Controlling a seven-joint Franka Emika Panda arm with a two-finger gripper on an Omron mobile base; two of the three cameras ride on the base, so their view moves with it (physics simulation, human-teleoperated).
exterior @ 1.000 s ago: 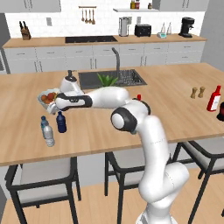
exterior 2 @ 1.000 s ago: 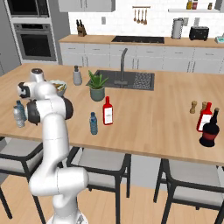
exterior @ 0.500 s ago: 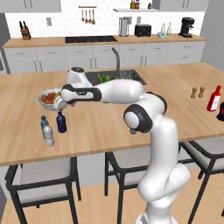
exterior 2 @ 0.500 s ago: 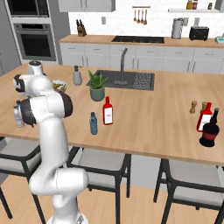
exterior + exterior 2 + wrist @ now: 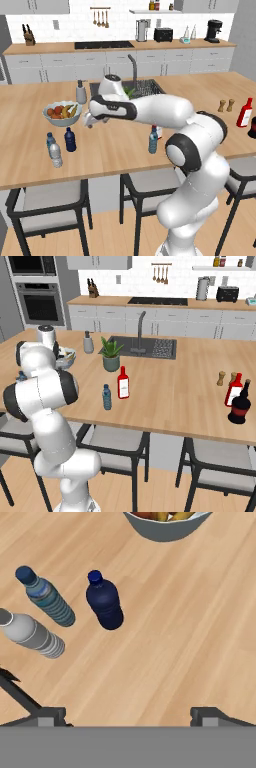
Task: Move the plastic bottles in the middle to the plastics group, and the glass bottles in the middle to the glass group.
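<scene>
Hand view looks down on the dark navy bottle (image 5: pixel 104 604), standing upright on the island counter (image 5: pixel 190 637) just beside the plastics group: the bluish water bottle (image 5: pixel 46 597) and the clear greyish water bottle (image 5: pixel 31 632). All three stand near the counter's left end, close to its front edge, with the fruit bowl (image 5: pixel 61 113) behind them. The gripper (image 5: pixel 128 714) hangs above with nothing between its fingertips (image 5: pixel 209 716), which stand wide apart; the jaws are spread.

My reading is that the navy bottle's delivery is complete and the arm is between steps. Two things remain mid-counter: the pale teal bottle (image 5: pixel 153 140) and the red bottle (image 5: pixel 123 383) just behind it, near the potted plant (image 5: pixel 111 354). The glass group, a second red bottle (image 5: pixel 234 389) and a squat dark bottle (image 5: pixel 240 404), stands at the right end. The next move calls for swinging right to the middle and closing on one bottle without knocking its neighbour.
</scene>
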